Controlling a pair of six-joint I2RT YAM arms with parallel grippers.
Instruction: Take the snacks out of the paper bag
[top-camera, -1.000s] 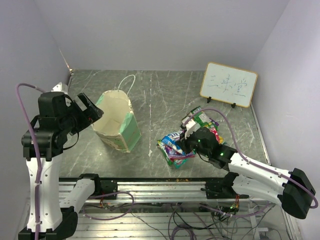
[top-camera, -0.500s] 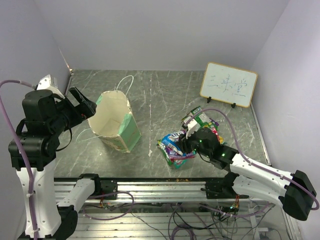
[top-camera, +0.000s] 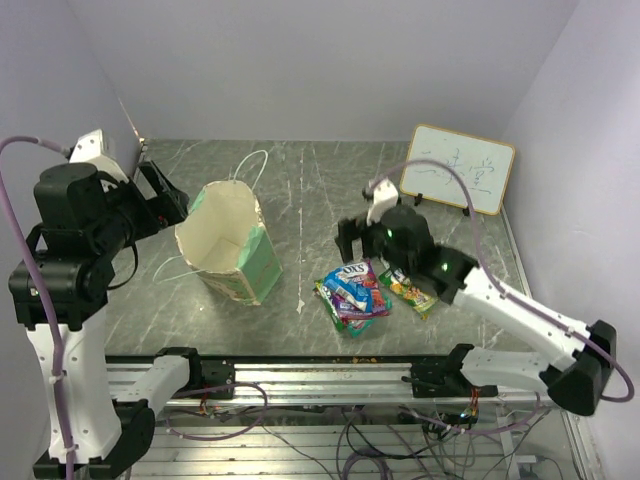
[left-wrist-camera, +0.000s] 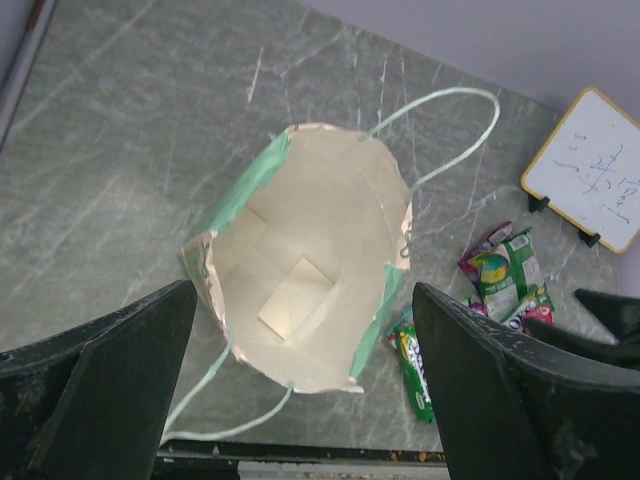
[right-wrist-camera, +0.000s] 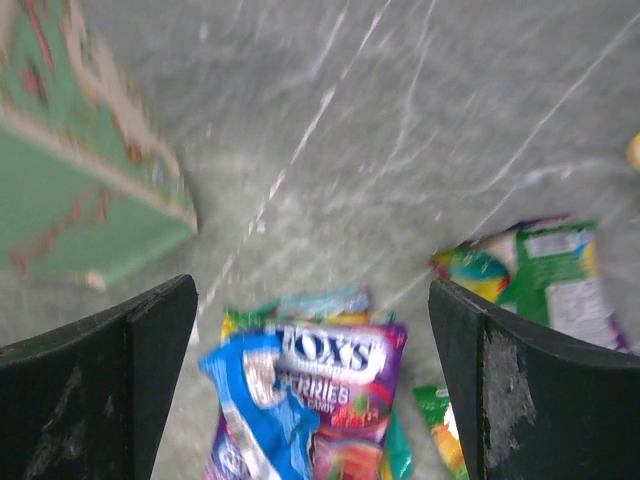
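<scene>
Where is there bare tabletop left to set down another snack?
Bare table lies between the paper bag and the snacks, and along the far edge left of the whiteboard. Crowded: the front-right, where they overlap.

The paper bag (top-camera: 228, 245) stands on the table (top-camera: 320, 190) left of centre, its mouth upward. To its right and nearer the front edge, the snacks (top-camera: 350, 295) lie on the table in a small overlapping pile with a Fox's berries packet (right-wrist-camera: 335, 375) on top. One more packet (top-camera: 412, 291) lies just right of the pile. The whiteboard (top-camera: 458, 168) stands at the far right corner, well behind them. The left gripper (top-camera: 165, 195) hangs just left of the bag, and the right gripper (top-camera: 360, 240) hangs above the table just behind the pile.
</scene>
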